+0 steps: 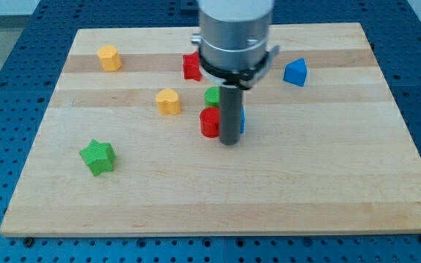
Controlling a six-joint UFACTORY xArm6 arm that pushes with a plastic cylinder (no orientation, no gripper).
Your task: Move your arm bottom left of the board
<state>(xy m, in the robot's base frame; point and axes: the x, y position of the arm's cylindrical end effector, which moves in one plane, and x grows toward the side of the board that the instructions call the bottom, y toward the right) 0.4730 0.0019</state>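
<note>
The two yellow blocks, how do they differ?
The yellow block near the view's top left looks six-sided; the yellow heart-shaped block has a notched top. The first sits far from my tip; the heart lies nearer, to the tip's left and closer to the red round block. Both are yellow and rest on the wooden board.

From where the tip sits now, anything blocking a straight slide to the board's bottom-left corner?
My tip sits mid-board, just right of the red block. The green star lies toward the view's left, slightly above the straight line to the bottom-left corner. It looks passable, but the margin is close.
</note>
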